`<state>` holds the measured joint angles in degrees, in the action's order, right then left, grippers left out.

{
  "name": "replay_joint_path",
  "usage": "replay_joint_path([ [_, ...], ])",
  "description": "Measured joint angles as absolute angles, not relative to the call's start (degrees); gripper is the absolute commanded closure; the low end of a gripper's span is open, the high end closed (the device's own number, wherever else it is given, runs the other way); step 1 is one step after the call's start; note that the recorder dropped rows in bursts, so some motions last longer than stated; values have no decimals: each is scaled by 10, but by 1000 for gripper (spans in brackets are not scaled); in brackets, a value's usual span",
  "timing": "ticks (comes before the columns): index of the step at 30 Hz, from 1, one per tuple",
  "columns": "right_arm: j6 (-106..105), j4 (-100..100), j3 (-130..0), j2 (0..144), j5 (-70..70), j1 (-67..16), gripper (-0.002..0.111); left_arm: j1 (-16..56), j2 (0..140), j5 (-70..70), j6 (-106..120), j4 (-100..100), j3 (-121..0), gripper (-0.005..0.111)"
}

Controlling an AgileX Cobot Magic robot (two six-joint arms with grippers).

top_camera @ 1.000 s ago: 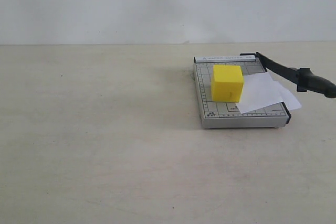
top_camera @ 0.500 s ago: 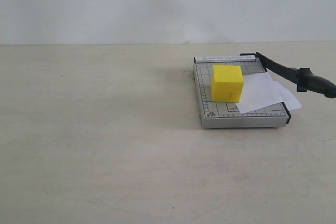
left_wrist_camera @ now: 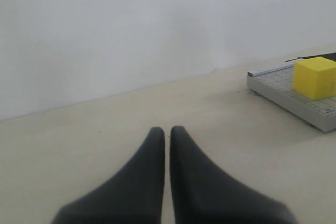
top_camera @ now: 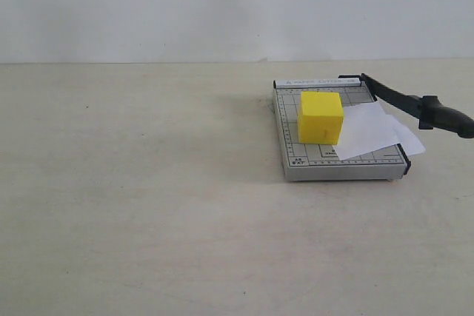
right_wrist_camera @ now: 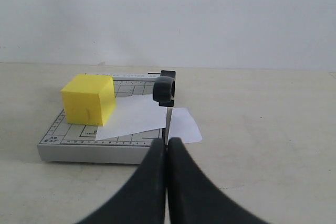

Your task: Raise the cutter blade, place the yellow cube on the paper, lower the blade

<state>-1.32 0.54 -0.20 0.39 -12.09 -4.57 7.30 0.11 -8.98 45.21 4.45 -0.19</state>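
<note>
The grey trimmer board (top_camera: 296, 162) lies right of centre on the table. The yellow cube (top_camera: 321, 117) stands on its left half, its right side meeting the edge of the white paper (top_camera: 370, 131), which hangs over the board's right edge. The cutter blade (top_camera: 400, 97) is raised, its thick handle (top_camera: 446, 118) out to the right. Neither gripper shows in the exterior view. My left gripper (left_wrist_camera: 167, 128) is shut and empty, well away from the cube (left_wrist_camera: 314, 78). My right gripper (right_wrist_camera: 167, 140) is shut and empty, low in front of the board (right_wrist_camera: 79, 149), facing the blade handle (right_wrist_camera: 164, 88), cube (right_wrist_camera: 88, 99) and paper (right_wrist_camera: 139, 116).
A beige tabletop (top_camera: 148, 205) stretches left of and in front of the board. A plain white wall (top_camera: 222, 5) closes off the back. Nothing else stands on the table.
</note>
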Motion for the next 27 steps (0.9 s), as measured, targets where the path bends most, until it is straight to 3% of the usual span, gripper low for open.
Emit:
replay_joint_path([
  [27, -13, 7, 0, 3, -121, -46, 109, 47, 1, -88, 452, 45, -2, 102],
])
